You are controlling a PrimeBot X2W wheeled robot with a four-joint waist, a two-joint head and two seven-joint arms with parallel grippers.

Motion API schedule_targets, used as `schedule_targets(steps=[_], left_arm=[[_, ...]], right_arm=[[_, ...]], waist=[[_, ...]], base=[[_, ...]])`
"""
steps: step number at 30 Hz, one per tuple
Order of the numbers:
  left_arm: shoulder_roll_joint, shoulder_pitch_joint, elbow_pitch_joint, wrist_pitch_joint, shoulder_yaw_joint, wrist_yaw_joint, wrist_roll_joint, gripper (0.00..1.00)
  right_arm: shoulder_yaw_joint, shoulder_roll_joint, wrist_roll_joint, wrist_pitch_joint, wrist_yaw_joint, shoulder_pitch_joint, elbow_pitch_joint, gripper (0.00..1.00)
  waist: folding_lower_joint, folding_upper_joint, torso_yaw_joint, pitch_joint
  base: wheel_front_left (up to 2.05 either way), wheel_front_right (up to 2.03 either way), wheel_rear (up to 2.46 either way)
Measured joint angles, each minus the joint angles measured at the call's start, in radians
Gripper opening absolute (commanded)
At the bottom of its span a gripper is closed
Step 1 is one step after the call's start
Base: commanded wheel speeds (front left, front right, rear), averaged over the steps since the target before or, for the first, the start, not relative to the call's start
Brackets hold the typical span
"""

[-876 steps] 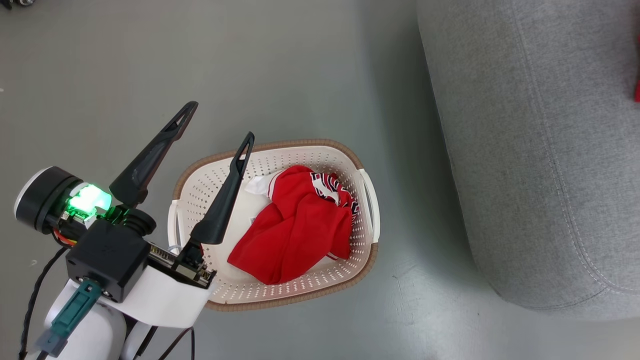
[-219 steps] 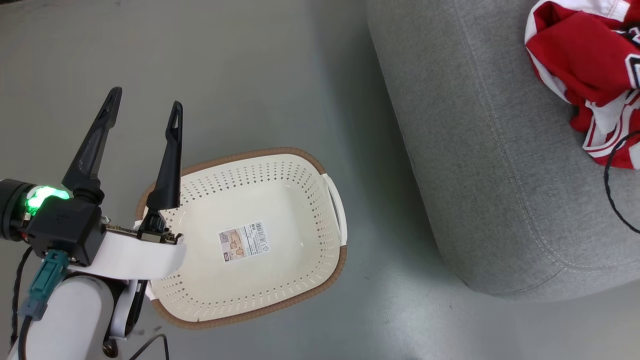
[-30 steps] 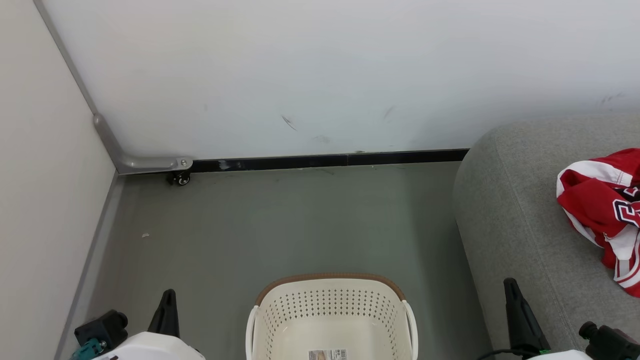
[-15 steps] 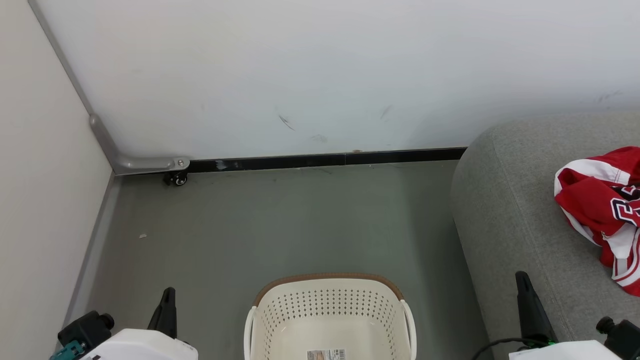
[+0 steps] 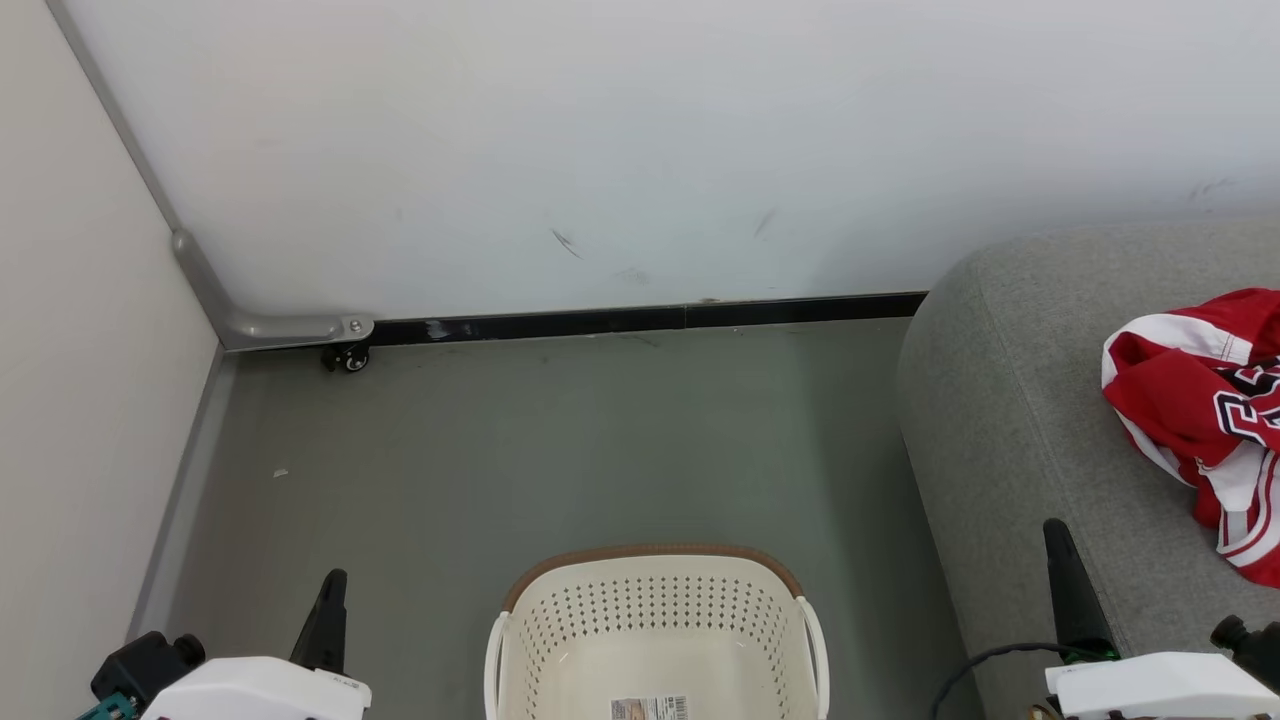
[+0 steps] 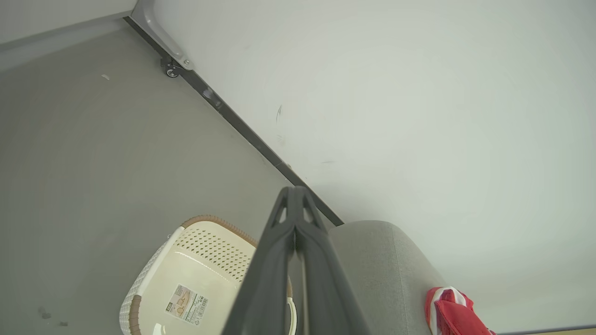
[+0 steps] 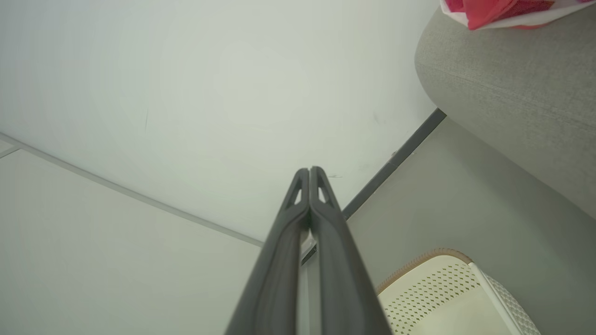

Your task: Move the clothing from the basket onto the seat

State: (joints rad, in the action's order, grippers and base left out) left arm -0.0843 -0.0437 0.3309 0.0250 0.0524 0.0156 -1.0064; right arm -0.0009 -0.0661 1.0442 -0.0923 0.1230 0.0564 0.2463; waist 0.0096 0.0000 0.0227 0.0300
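The red clothing [image 5: 1205,420] with white bands lies crumpled on the grey seat [image 5: 1010,440] at the right; the same clothing [image 6: 449,316] [image 7: 493,9] shows in both wrist views. The cream basket [image 5: 655,630] stands on the floor at bottom centre, holding nothing but its label sticker [image 5: 648,708]. My left gripper [image 5: 333,578] is shut at the lower left, left of the basket, with nothing between its fingers. My right gripper [image 5: 1053,528] is shut too, over the seat's front edge, right of the basket. In the wrist views both finger pairs [image 6: 294,191] [image 7: 309,171] are pressed together.
A white wall [image 5: 640,150] with a dark baseboard [image 5: 640,320] runs across the back, meeting a side wall [image 5: 70,400] at the left. A small caster wheel [image 5: 345,358] sits in the corner. Grey floor [image 5: 560,440] stretches between the wall and the basket.
The head camera has drifted slightly, shifting the scene left. The right gripper has moved and the left one sits slightly lower. Both remain shut.
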Motion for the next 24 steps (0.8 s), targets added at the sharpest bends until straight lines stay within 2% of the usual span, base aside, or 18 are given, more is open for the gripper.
schedule_targets(steps=[6,9,24], left_arm=[[0.006,-0.001,-0.006,-0.022,-0.021,-0.022,-0.096,0.0],[0.009,-0.002,-0.009,-0.034,-0.033,-0.028,-0.135,0.0],[0.026,-0.012,-0.026,-0.084,-0.082,-0.078,-0.339,0.0]], right_arm=[[-0.007,-0.004,0.101,0.022,0.0,-0.021,0.005,0.0],[-0.012,-0.006,0.147,0.031,0.0,-0.022,0.007,0.0],[-0.026,-0.017,0.362,0.075,0.0,-0.062,0.01,0.0]], waist=[[-0.0055,0.0,-0.004,-0.009],[-0.0069,0.0,-0.005,-0.012],[-0.0084,0.0,-0.013,-0.024]], base=[[0.0,0.0,0.0],[0.0,0.0,0.0],[0.0,0.0,0.0]])
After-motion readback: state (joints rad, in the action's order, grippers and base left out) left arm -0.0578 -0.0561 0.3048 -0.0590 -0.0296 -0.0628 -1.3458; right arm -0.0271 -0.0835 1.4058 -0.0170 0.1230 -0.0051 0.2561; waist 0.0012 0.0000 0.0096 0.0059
